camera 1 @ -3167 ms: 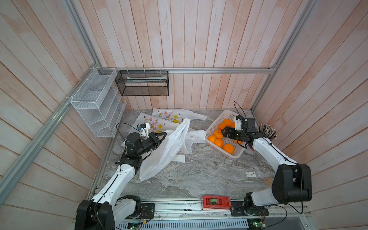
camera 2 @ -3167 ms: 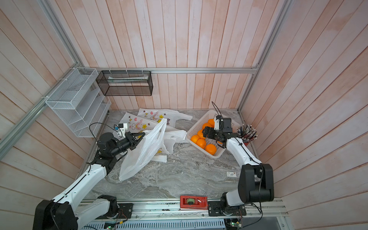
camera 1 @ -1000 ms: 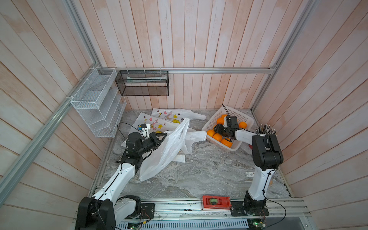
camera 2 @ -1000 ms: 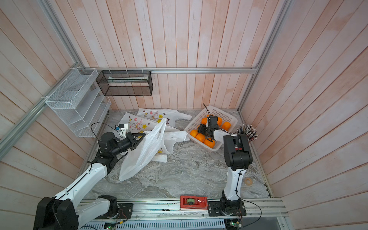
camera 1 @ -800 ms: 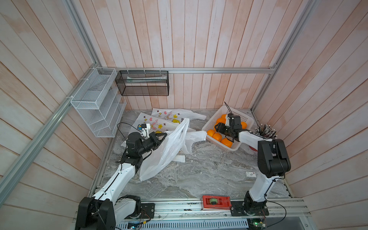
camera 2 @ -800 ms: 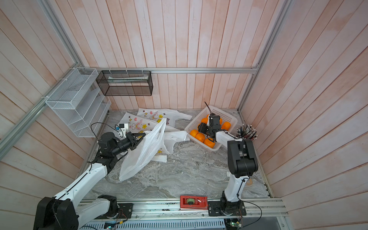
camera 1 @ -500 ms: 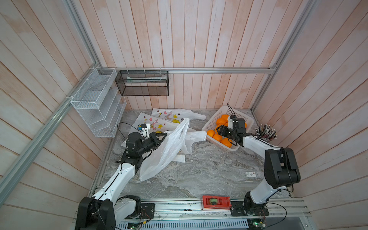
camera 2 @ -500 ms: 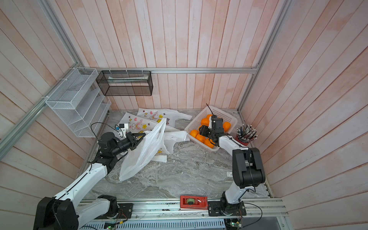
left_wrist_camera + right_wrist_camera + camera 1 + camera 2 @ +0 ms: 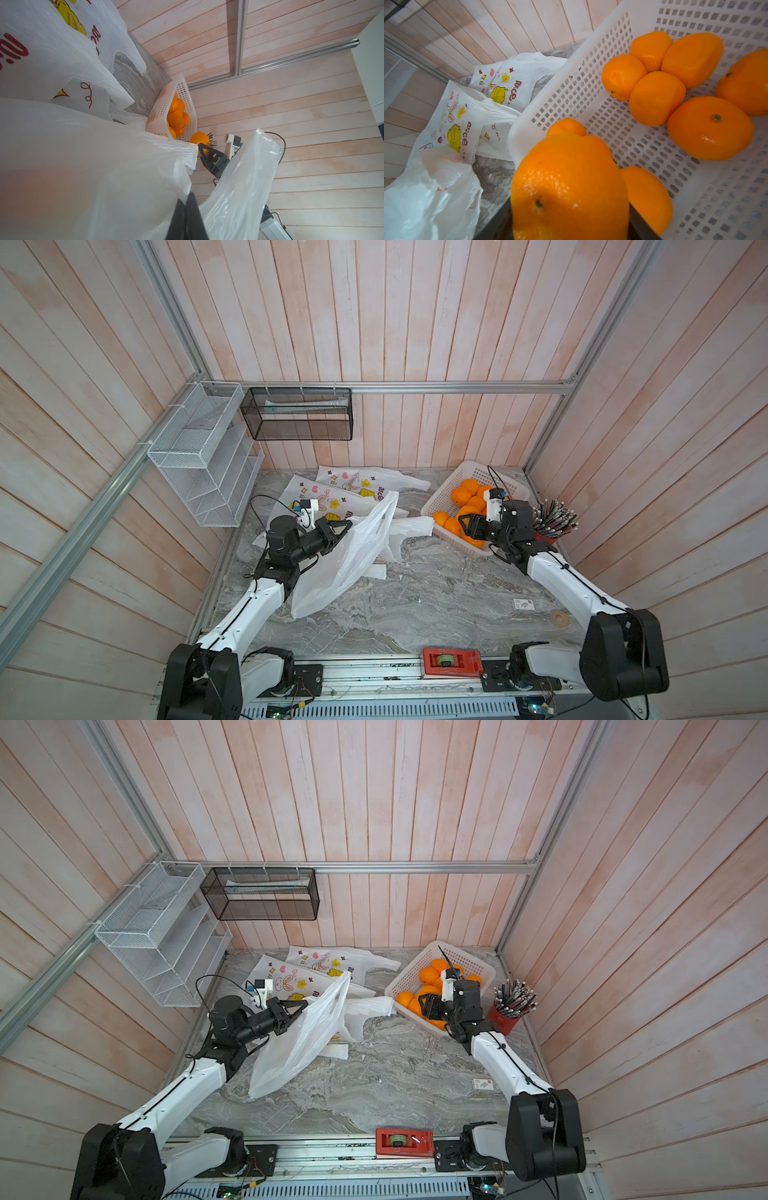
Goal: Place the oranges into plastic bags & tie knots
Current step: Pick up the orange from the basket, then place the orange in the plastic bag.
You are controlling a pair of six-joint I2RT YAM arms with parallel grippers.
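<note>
Our left gripper [image 9: 348, 524], pressed shut on the plastic bag [image 9: 345, 568] rim centre-left, holds its mouth open. Right gripper [image 9: 466, 526] pinches an orange [image 9: 569, 187] over the basket [image 9: 440, 497] corner, centre-right, ready for transfer.

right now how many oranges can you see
9 oranges. One orange sits in the right gripper over the white perforated basket; eight lie in it: six clustered together, two beside the held one. More may be hidden.

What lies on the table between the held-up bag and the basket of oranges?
A crumpled white plastic bag, reaching the basket at its corner; both top views show it.
</note>
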